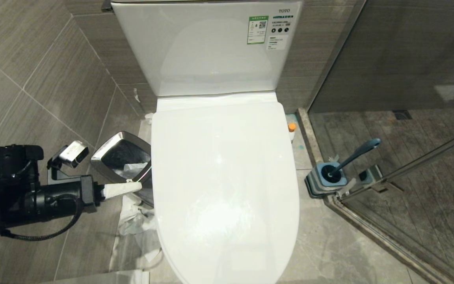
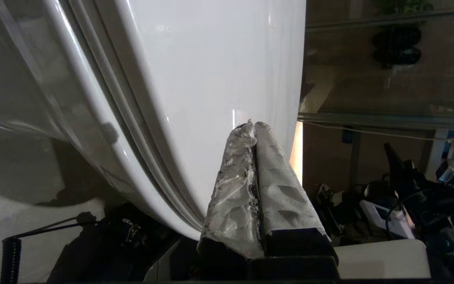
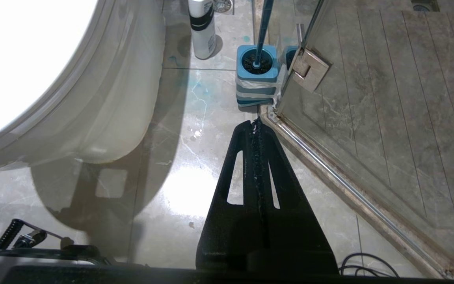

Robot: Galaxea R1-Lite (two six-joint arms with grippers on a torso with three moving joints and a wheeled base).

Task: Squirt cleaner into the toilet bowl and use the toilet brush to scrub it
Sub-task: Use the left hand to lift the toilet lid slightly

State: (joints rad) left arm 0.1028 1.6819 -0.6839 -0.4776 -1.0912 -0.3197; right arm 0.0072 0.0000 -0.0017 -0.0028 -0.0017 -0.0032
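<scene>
The toilet (image 1: 223, 177) is seen at the centre of the head view, its lid (image 1: 227, 165) lowered flat so that the bowl is covered. The left end effector (image 1: 134, 187) is held at about 9 o'clock from the lid's centre, its paper-wrapped fingers (image 2: 246, 173) pressed together with nothing between them, the tips just beside the lid's left edge; whether contact is made cannot be told. Behind the arm, at roughly 10 o'clock, a steel-rimmed waste bin (image 1: 108, 152) is seen with crumpled paper in it.

The cleaner bottle (image 1: 291, 130) is stood on the floor at about 2 o'clock, close against the toilet's right side, its orange cap showing. The toilet brush (image 1: 355, 154) is found at 3 o'clock, well apart from the lid, its handle leaning away from its square blue-and-grey holder (image 1: 325, 181), which is set beside the glass shower door (image 1: 408, 165).

The right end effector (image 3: 257, 125) is seen only in its own wrist view, black fingers closed and empty, above the floor near the brush holder.
</scene>
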